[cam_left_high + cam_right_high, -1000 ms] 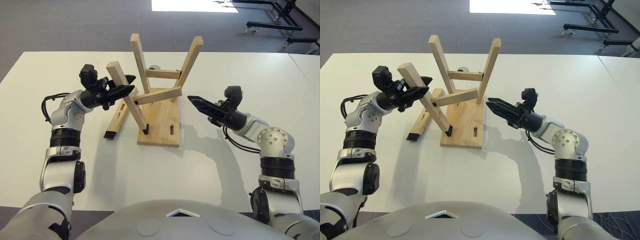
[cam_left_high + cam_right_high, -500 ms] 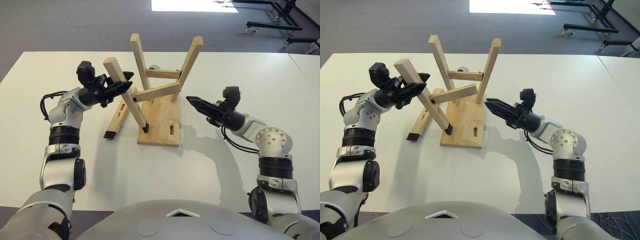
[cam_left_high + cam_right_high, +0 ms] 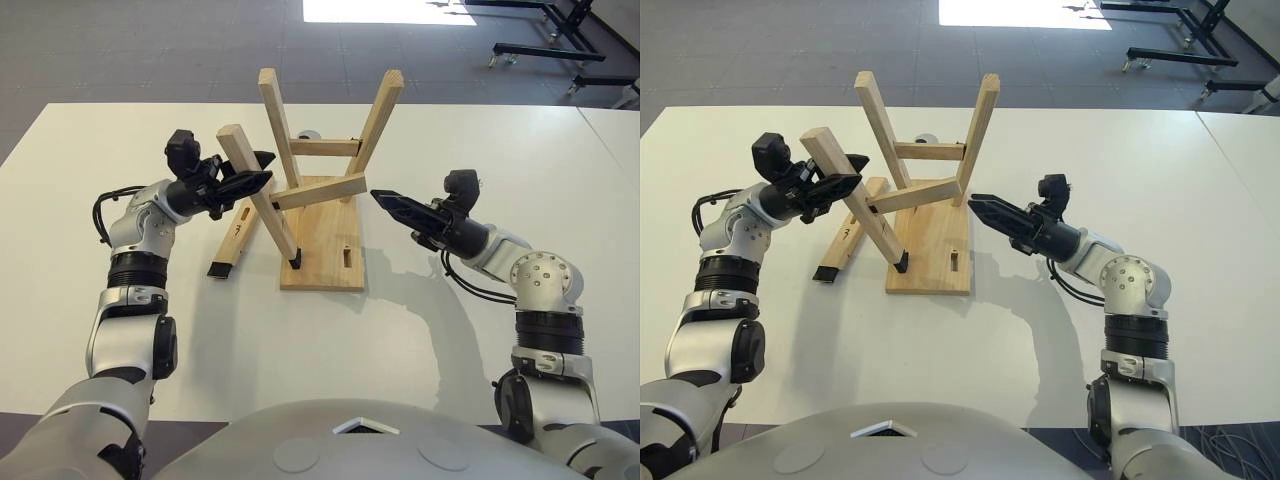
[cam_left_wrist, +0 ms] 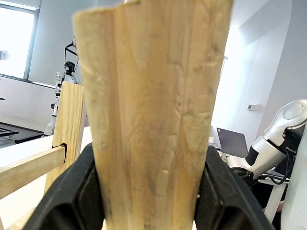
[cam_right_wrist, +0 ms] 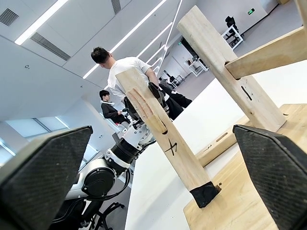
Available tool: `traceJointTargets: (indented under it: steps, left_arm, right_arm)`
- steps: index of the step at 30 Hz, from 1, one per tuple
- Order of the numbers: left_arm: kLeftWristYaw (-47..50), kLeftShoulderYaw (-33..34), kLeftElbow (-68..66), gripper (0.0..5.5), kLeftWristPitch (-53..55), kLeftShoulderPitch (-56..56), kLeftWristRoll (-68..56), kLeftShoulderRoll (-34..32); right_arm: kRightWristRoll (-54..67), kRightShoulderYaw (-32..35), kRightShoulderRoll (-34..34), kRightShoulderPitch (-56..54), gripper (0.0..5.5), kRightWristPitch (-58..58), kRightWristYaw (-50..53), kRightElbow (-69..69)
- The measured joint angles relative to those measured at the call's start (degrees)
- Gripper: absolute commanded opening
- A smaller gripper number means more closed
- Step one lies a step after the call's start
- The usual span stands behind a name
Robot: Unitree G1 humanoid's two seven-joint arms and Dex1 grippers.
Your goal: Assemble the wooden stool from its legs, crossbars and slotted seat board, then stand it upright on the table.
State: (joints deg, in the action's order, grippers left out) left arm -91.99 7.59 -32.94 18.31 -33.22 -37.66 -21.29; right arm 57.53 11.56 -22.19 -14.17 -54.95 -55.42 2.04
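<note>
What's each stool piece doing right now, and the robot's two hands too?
Seat board: lying flat on the table.
Upright legs: standing up on the board, joined by a crossbar.
Tilted leg: leaning, black-capped foot on the board.
Loose leg: lying on the table beside the board.
Left hand: shut on the tilted leg.
Right hand: open, holding nothing.

hand-drawn cross mark (image 5: 171, 147) on the tilted leg (image 5: 156, 120); no words or numbers legible

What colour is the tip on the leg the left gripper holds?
The tip of that leg is black; the right wrist view shows it best.
</note>
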Motion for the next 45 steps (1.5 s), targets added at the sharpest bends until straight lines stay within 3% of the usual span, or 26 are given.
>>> traceJointTargets:
  steps: [26, 36, 45]
  left_arm:
    - [0.1, -0.1, 1.5, 2.05, -1.5, 0.0, -0.1, 1.5]
    - [5.9, 1.2, 13.4, 2.05, 1.1, 4.2, -0.6, 1.4]
    - [8.5, 1.3, 14.7, 2.05, 1.5, 6.7, -1.9, 2.9]
  right_arm:
    - [1.1, 0.2, 0.7, -0.1, 5.4, -0.1, 1.2, 0.1]
    - [1.6, 0.4, 0.7, -0.2, 5.4, -0.1, 1.6, 0.1]
    - [1.7, 0.9, 0.7, -0.2, 5.4, -0.1, 2.0, 0.4]
